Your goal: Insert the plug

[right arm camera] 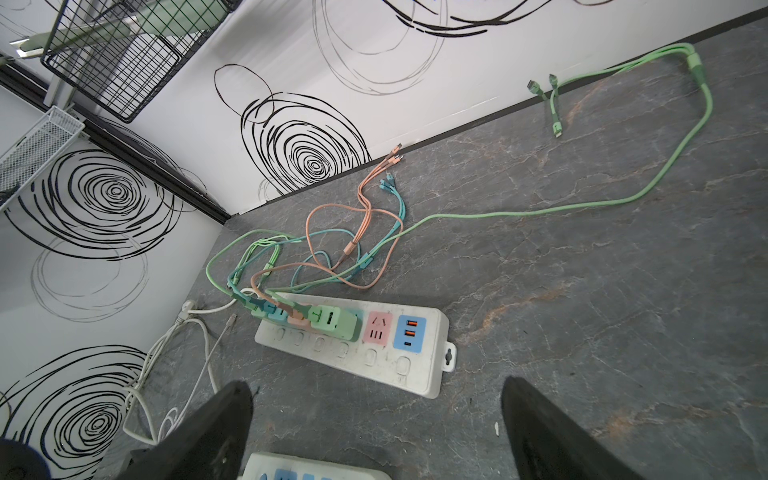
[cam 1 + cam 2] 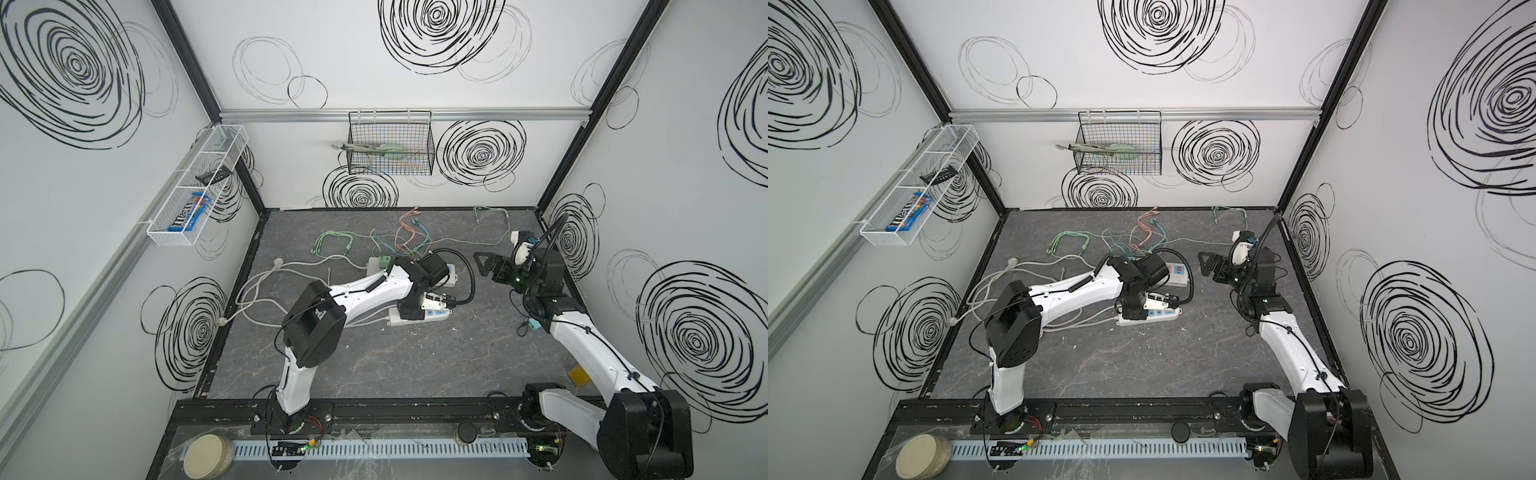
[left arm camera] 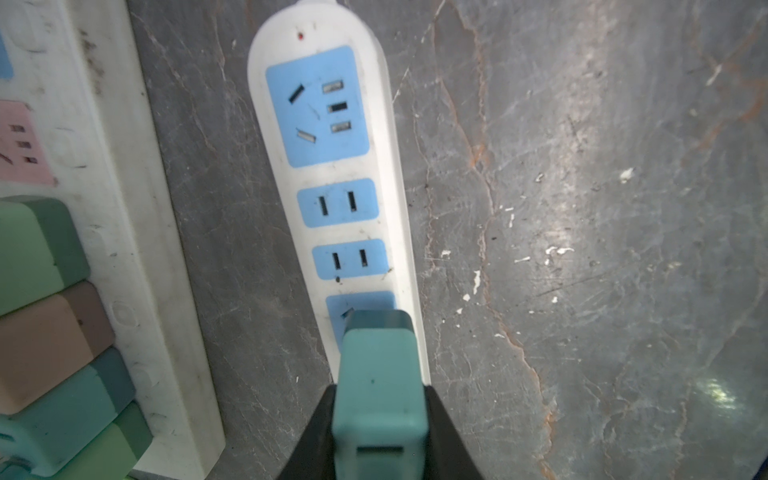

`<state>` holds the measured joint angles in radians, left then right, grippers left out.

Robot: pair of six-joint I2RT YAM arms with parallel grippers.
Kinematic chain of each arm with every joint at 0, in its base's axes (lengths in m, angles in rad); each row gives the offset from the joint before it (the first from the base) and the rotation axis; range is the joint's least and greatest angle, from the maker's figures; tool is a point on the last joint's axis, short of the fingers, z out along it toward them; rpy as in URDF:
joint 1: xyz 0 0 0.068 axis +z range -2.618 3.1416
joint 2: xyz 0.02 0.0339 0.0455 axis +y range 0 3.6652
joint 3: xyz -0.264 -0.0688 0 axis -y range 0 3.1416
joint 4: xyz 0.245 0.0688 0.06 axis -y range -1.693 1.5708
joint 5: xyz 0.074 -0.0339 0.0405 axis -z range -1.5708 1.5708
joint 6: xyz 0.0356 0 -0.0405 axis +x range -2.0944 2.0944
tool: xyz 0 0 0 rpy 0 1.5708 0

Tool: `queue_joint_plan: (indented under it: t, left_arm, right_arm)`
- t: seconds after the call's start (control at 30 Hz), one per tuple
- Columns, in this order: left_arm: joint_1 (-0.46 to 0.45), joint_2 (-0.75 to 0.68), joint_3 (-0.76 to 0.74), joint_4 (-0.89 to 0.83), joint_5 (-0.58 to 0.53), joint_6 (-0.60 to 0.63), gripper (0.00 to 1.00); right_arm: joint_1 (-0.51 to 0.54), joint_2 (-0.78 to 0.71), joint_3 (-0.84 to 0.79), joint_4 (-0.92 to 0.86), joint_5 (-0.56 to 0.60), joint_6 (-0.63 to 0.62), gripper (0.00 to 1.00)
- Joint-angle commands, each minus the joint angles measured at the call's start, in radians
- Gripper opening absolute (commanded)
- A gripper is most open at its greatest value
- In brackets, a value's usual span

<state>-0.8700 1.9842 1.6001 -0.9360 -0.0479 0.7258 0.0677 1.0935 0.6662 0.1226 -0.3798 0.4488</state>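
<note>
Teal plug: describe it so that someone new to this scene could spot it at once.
On the grey table lie two white power strips; take the smaller strip, with blue sockets. At its end socket stands a teal plug, clamped between the left arm's black fingers. The other coloured plugs sit in a row on the larger strip.

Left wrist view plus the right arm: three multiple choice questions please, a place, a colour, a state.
1. The teal rectangular plug block is: A in a basket; B at the slim white plastic power strip's end socket; C lying on the table.
2. That strip's socket faces are: A pink; B blue; C green.
3. The right end effector is: A open, empty; B shut on a cable; C holding a plug.
B, the left end effector holds it there; B, all visible faces are blue; A, its fingers stand wide apart.
</note>
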Motion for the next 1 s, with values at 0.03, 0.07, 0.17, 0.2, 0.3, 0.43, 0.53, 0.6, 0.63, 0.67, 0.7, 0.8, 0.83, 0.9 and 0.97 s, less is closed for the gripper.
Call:
queue_joint_plan:
  t: [0.03,0.07,0.17,0.2,0.3,0.43,0.53,0.6,0.63,0.67,0.7,0.8,0.83,0.9,0.97]
  left_arm:
    - [0.016,0.069,-0.02,-0.023,0.052,0.038,0.0]
    - [0.019,0.086,-0.013,-0.024,0.059,0.044,0.0]
    - [0.035,0.165,0.037,-0.036,0.074,0.055,0.0]
    - [0.041,0.189,0.05,-0.037,0.076,0.06,0.0]
    - [0.047,0.234,0.042,-0.031,0.057,0.058,0.0]
    - [0.051,0.24,0.036,-0.04,0.044,0.006,0.0]
    - [0.054,0.192,0.052,-0.028,0.031,-0.026,0.35]
    - [0.062,0.142,0.076,-0.029,0.041,-0.033,0.55]
    - [0.068,0.103,0.088,-0.017,0.053,-0.037,0.63]
    - [0.077,0.058,0.088,0.015,0.073,-0.045,0.72]
    - [0.089,0.013,0.081,0.051,0.098,-0.046,0.81]
    - [0.146,-0.166,0.02,0.211,0.219,-0.091,0.96]
    - [0.168,-0.216,-0.014,0.265,0.263,-0.108,0.96]
    - [0.207,-0.317,-0.104,0.39,0.32,-0.151,0.96]
    - [0.23,-0.397,-0.179,0.503,0.304,-0.207,0.96]
  right_arm:
    - [-0.003,-0.01,0.019,-0.009,0.003,0.003,0.97]
    - [-0.004,-0.009,0.021,-0.01,0.003,0.002,0.97]
    - [-0.003,-0.003,0.025,-0.016,0.004,-0.002,0.97]
    - [-0.003,0.0,0.031,-0.023,0.006,-0.004,0.97]
    - [-0.003,0.004,0.038,-0.034,0.009,-0.005,0.97]
    - [-0.003,0.013,0.045,-0.038,0.013,-0.004,0.97]
    - [-0.003,0.026,0.05,-0.027,0.025,-0.007,0.97]
    - [-0.004,0.044,0.059,-0.012,0.029,-0.017,0.97]
    - [-0.006,0.06,0.07,-0.006,0.032,-0.023,0.97]
    - [-0.005,0.077,0.086,-0.003,0.046,-0.022,0.97]
    - [-0.005,0.094,0.098,-0.001,0.063,-0.013,0.97]
    - [-0.005,0.163,0.116,0.077,0.04,-0.014,0.97]
    - [-0.005,0.194,0.125,0.096,0.009,-0.016,0.97]
    - [0.002,0.278,0.173,0.095,-0.013,-0.006,0.97]
    - [0.007,0.364,0.233,0.057,0.0,0.012,0.99]
